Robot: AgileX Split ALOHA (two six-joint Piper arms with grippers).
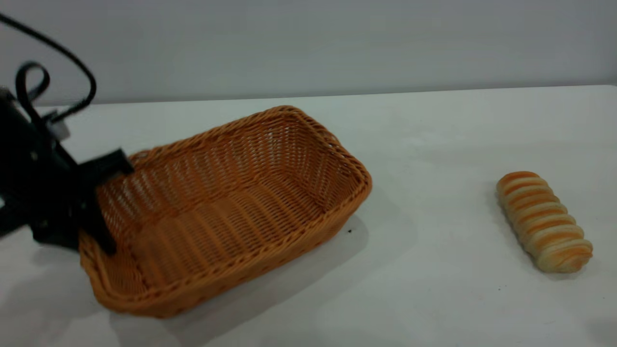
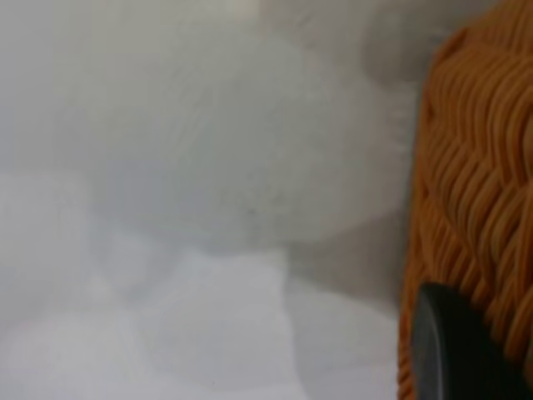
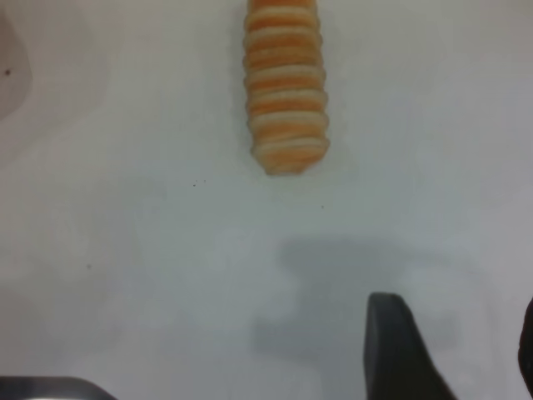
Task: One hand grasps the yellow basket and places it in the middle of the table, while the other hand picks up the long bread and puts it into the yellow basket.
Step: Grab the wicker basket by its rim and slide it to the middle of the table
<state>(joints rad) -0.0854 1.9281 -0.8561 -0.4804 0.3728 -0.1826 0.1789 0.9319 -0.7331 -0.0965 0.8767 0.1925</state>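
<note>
— Exterior view: where do we see the left gripper (image 1: 103, 207)?
— At the yellow basket (image 1: 226, 207), its fingers pinching the left end's rim. The basket sits left of centre on the table (image 1: 434, 289).
— And the long bread (image 1: 544, 221)?
— Well apart, to the right — the right gripper (image 3: 454, 350) hangs spread near it.

Wall (image 1: 308, 43): plain, pale grey, unmarked — fills the whole upper band of the exterior view.
Table (image 1: 434, 299): wide white top, far edge a nearly straight line against the wall, rising slightly toward the right.
Surface: matte, a few tiny dark specks (image 1: 349, 231) here and there.
Light: soft and even — faint, blurred grey shadows on the tabletop, no hard highlights.
Floor, windows: out of frame.
</note>
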